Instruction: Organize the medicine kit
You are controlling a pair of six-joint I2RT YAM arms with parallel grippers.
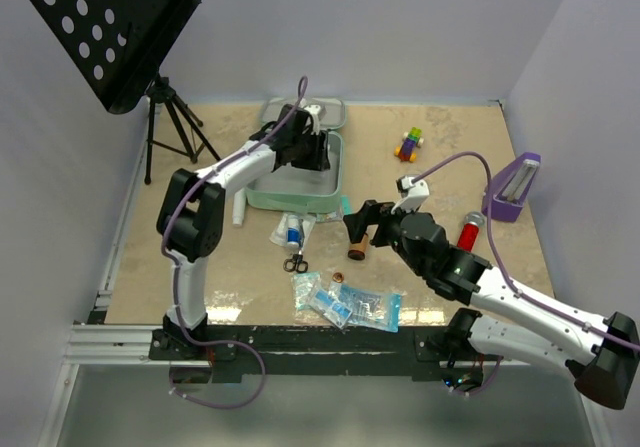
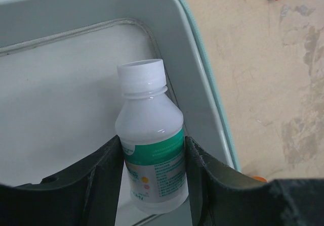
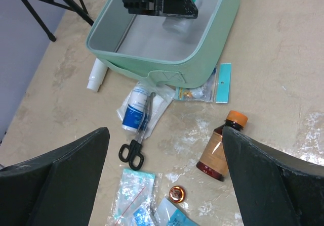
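The medicine kit (image 1: 255, 199), a pale mint-green case, lies open at the table's back middle; its wall shows in the left wrist view (image 2: 197, 84) and the right wrist view (image 3: 152, 66). My left gripper (image 1: 308, 147) reaches into the kit's right side. In its own view, the gripper (image 2: 153, 145) has both fingers pressed on a white bottle (image 2: 152, 130) with a green label, near the case's inner wall. My right gripper (image 1: 360, 222) is wide open and empty (image 3: 164, 132), above loose items in front of the kit.
In front of the kit lie a brown bottle (image 3: 218, 152) with an orange cap, black scissors (image 3: 135, 145), a blue-labelled tube in a packet (image 3: 135, 112), a copper cap (image 3: 176, 193) and clear packets (image 1: 350, 305). A white tube (image 1: 240, 207) lies left. A purple wedge (image 1: 513, 187), red bottle (image 1: 468, 234) and toy (image 1: 408, 144) stand right.
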